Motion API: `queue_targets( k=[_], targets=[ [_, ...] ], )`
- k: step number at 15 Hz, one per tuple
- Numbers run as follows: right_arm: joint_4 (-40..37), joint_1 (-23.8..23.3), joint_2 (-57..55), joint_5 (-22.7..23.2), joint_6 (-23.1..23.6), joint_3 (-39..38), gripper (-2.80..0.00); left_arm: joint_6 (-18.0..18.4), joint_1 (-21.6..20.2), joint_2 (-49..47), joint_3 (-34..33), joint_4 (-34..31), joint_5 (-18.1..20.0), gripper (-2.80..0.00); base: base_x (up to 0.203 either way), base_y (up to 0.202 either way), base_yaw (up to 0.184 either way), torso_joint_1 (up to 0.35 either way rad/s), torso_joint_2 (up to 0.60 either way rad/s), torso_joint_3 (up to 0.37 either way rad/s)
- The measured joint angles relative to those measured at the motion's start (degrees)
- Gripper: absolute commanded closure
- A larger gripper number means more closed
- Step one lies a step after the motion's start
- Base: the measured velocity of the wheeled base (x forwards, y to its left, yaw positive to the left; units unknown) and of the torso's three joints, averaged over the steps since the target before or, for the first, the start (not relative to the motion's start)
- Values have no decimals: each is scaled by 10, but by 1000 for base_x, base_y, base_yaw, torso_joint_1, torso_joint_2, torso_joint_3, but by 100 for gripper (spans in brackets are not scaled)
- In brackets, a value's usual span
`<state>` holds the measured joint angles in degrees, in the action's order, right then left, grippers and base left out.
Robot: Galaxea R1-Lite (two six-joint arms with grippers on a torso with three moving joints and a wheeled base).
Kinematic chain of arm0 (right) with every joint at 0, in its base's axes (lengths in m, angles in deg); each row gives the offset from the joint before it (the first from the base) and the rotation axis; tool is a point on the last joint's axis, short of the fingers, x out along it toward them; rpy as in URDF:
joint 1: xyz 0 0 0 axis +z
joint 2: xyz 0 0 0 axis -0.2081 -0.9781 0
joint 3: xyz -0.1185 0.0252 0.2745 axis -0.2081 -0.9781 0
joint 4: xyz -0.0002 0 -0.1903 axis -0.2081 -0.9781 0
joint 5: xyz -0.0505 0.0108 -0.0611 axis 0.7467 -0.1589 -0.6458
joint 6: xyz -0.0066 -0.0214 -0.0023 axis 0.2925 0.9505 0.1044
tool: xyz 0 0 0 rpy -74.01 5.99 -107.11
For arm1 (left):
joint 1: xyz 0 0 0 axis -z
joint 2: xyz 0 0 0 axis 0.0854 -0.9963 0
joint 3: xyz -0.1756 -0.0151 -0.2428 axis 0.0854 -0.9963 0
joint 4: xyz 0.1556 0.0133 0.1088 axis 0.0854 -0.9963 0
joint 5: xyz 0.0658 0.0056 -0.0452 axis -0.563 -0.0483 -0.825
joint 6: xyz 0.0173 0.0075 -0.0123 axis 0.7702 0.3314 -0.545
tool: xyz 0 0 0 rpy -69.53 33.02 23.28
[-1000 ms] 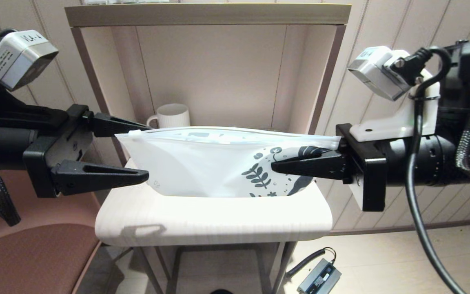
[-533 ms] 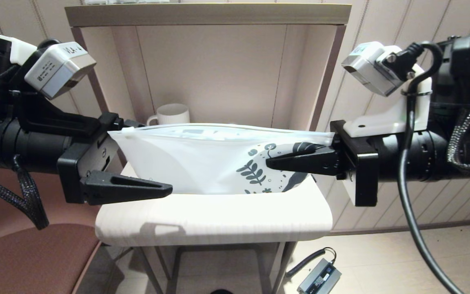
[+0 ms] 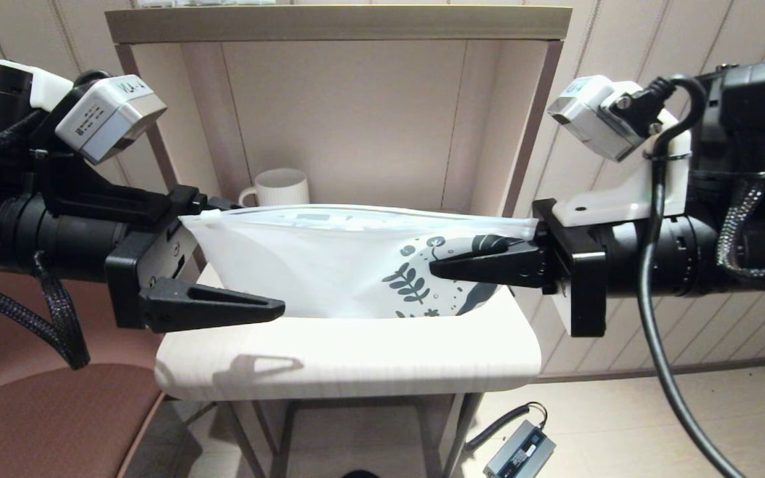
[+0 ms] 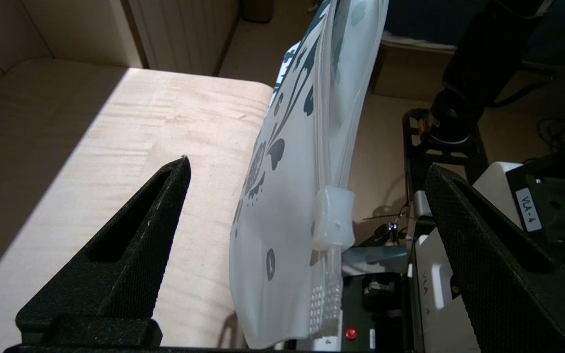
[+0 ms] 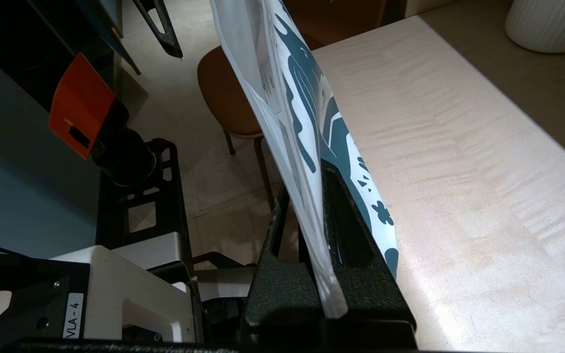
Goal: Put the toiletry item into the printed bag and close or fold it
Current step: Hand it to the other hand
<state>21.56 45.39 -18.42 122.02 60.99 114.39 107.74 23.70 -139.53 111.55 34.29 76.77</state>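
Printed bag: held upright on edge above the worktop, its lower edge over the worktop's front part, zip edge uppermost, leaf-print end pinched between the pressed-together fingers of the right gripper, which reaches in level. Left gripper: level, fingers spread wide, plain end and slider between them, touching neither. Toiletry item: not discernible; white mug behind bag.

A white ribbed mug stands on the pale shelf.
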Motion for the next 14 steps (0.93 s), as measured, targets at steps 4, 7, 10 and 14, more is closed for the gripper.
queue_targets(
  k=[4,7,10,14],
  targets=[
    [0,0,-1,0,0,2,0,1,0,-2,-2,1,0,-280,0,0,0,0,0,0],
    [1,0,-1,0,0,2,0,0,0,-3,-1,10,0,0,0,0,0,0,0,0],
    [1,0,-1,0,1,2,0,-4,0,-3,1,21,2,0,0,0,0,0,0,0],
    [1,0,0,1,0,2,0,-1,0,-3,-2,21,3,0,0,0,0,0,0,0]
  ],
)
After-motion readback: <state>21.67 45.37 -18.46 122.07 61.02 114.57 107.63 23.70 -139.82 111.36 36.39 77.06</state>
